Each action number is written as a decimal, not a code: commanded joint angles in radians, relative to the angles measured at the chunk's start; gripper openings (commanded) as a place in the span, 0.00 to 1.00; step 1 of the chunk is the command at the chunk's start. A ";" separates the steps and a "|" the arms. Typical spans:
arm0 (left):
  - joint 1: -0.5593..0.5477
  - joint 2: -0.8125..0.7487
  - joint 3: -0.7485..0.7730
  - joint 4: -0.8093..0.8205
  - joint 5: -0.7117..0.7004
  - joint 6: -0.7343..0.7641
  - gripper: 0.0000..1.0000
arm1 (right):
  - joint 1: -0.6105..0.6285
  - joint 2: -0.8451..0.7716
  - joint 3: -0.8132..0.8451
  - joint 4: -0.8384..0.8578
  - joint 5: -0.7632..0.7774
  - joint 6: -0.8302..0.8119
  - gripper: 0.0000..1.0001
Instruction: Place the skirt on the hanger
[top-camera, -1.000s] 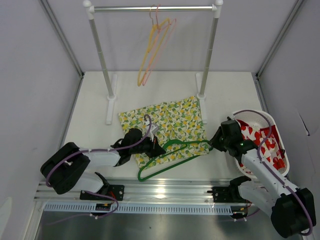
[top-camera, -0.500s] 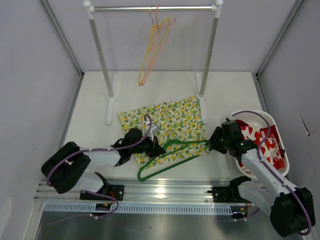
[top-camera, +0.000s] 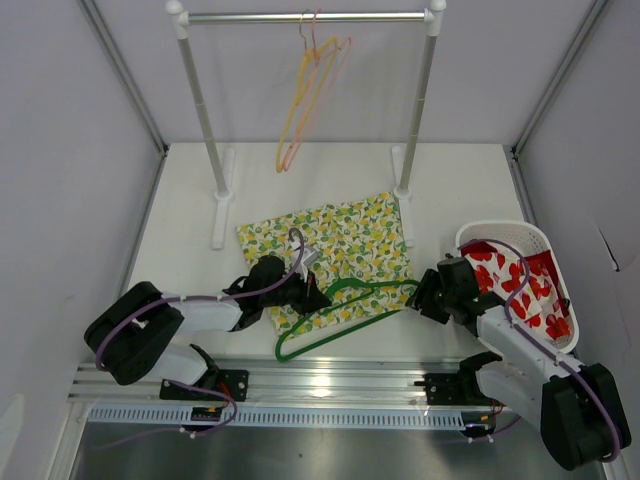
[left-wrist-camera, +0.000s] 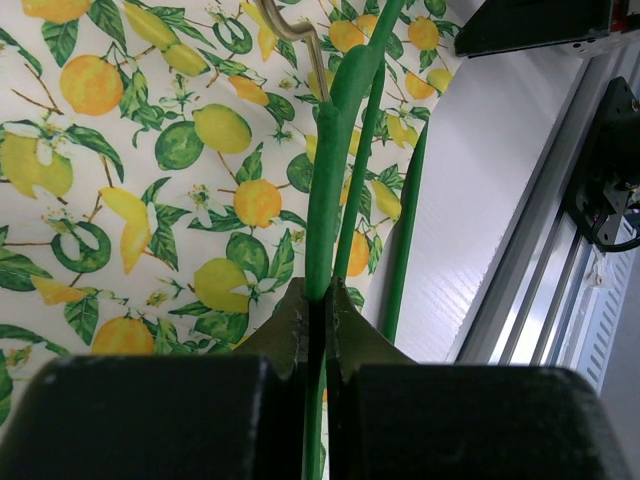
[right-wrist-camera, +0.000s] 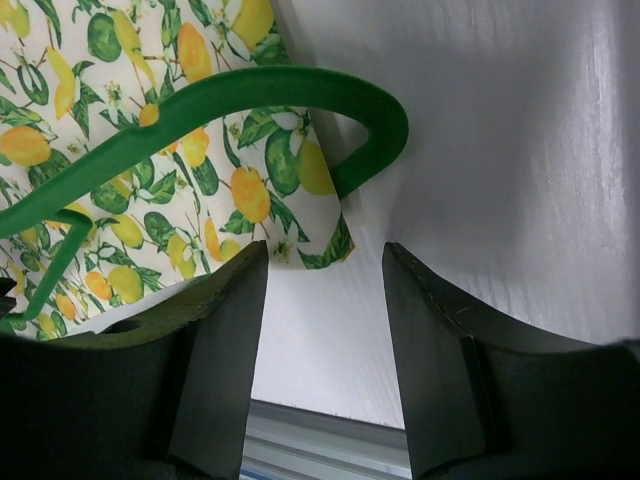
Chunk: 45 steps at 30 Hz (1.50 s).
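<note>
The left claw (left-wrist-camera: 318, 303) pinches the green hanger (left-wrist-camera: 324, 190), which lies ahead of it on the lemon-print skirt (left-wrist-camera: 130, 170). The right claw (right-wrist-camera: 324, 262) gapes empty, the skirt's corner just beyond its fingertips.

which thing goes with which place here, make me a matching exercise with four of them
Things
1. green hanger
2. lemon-print skirt
3. white basket
4. yellow and pink hangers

Places
A. hanging from the rail
B. clamped in the left end effector
C. spread flat on the table
D. at the right side of the table, holding red-print cloth

Pairs: 1-B, 2-C, 3-D, 4-A
</note>
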 joint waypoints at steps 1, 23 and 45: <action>0.011 0.019 0.013 -0.032 -0.062 0.084 0.00 | 0.004 0.017 -0.018 0.101 -0.005 0.035 0.55; 0.011 0.016 0.003 -0.015 -0.105 0.091 0.00 | -0.036 0.003 0.207 -0.059 0.037 -0.007 0.20; 0.011 0.015 0.000 -0.026 -0.154 0.098 0.00 | -0.065 0.014 0.083 0.005 -0.020 -0.037 0.56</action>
